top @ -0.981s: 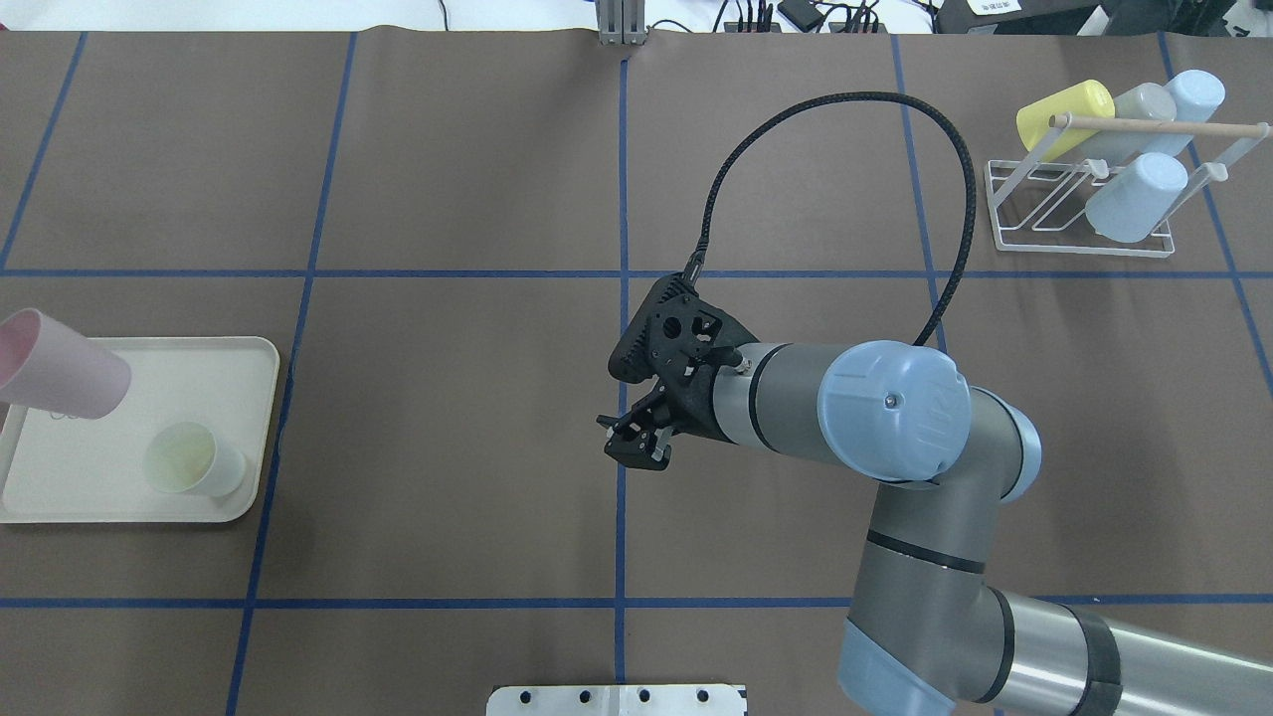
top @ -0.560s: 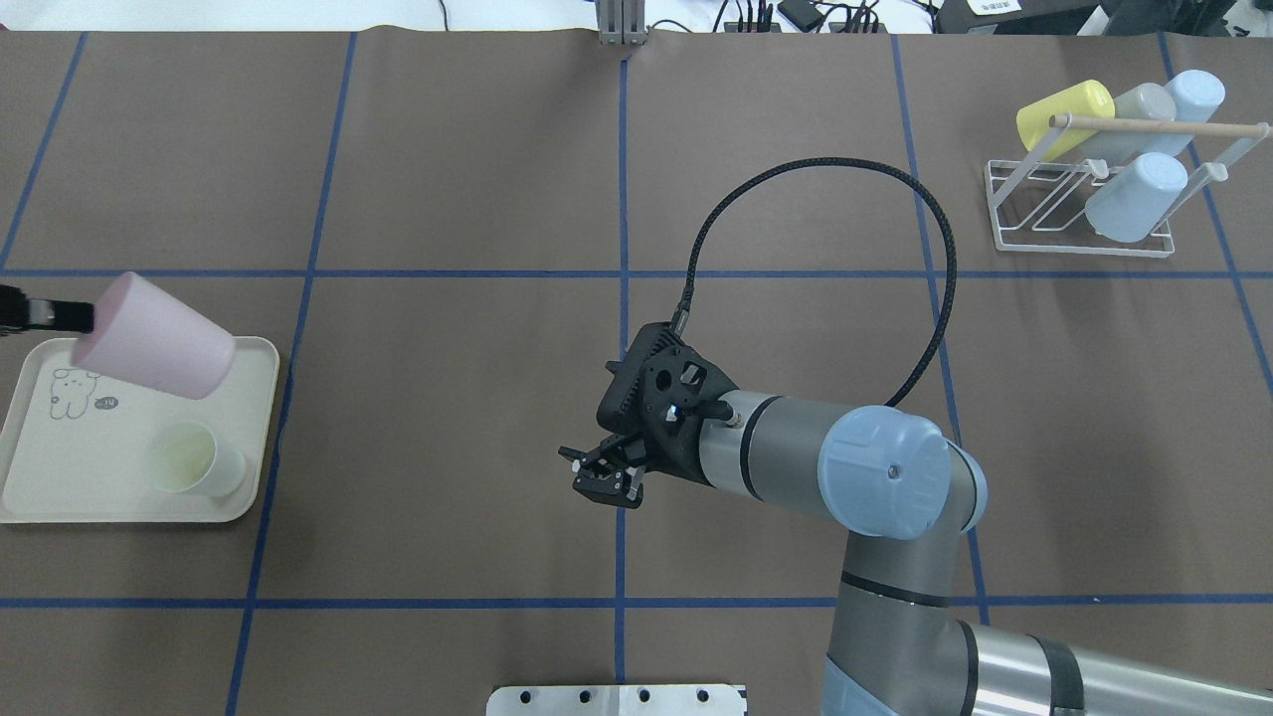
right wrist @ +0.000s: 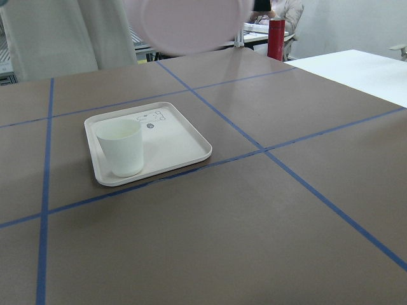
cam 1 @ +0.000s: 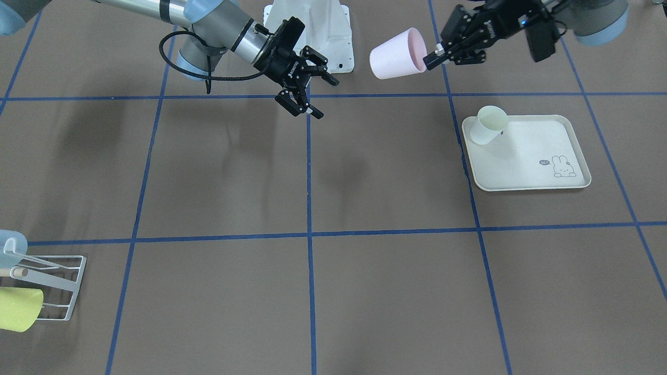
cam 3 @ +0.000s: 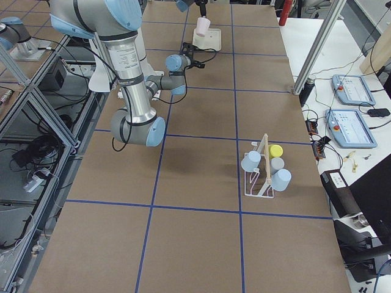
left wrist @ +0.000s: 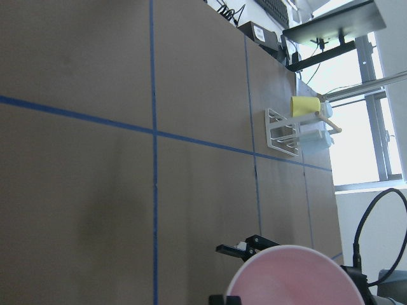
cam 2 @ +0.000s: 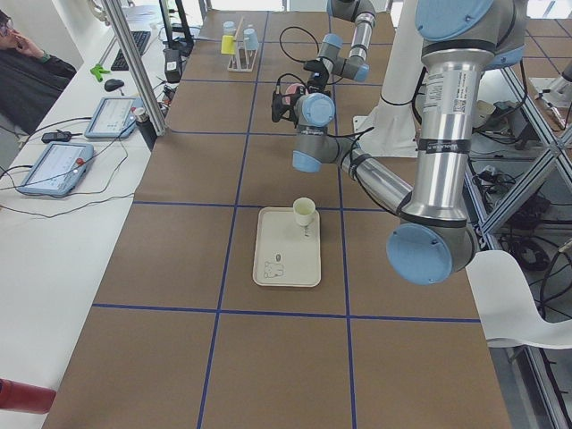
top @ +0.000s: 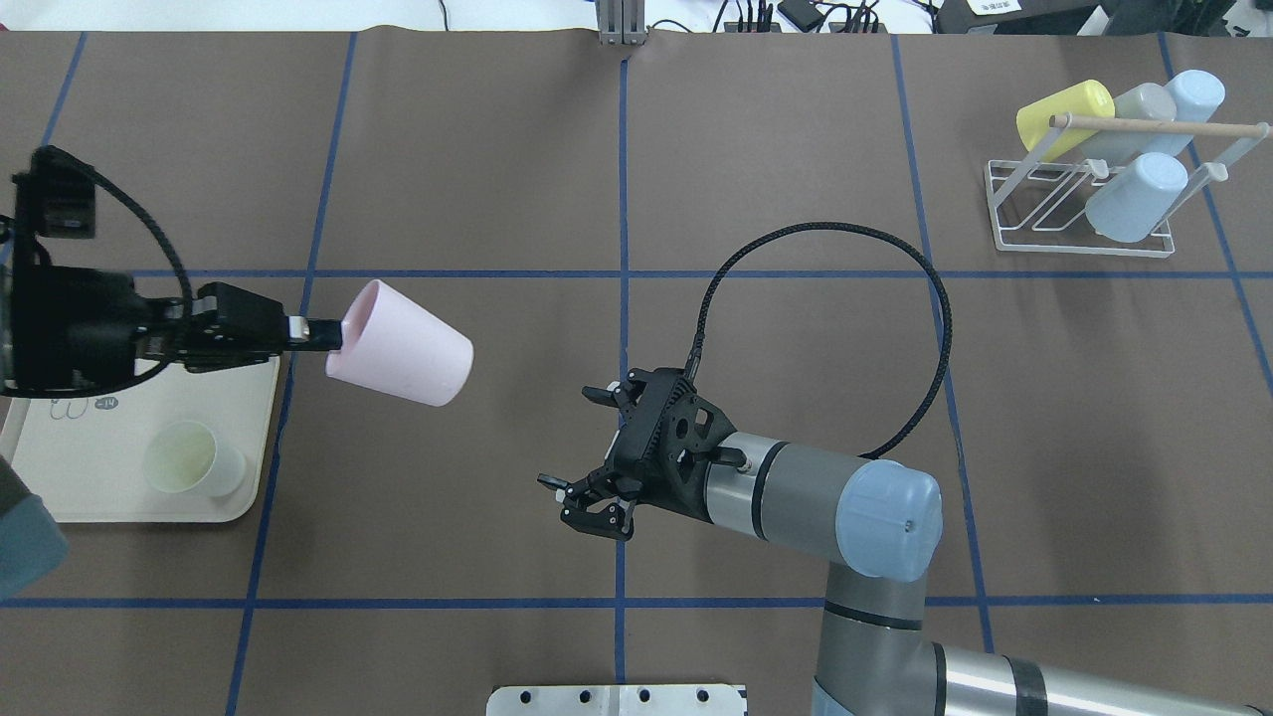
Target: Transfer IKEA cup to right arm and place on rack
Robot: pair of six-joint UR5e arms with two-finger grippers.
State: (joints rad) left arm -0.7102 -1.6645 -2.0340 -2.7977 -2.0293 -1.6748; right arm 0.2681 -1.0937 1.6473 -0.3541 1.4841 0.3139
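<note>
Left tool point(top: 316, 335) holds pink cup point(top: 403, 343) sideways; right tool point(top: 569, 438) spread.

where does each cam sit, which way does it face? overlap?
Overhead exterior: behind the robot, looking forward and down; both arms.
Front-facing: across the table, facing the robot; left gripper holds the pink cup on its right, right gripper open.
Exterior left: table end beside the tray; left arm near.
Exterior right: end beside the rack; right arm near.
Left wrist: past the cup toward the rack.
Right wrist: low, toward the tray; no own body.
Shared: pink cup in both wrist views.
</note>
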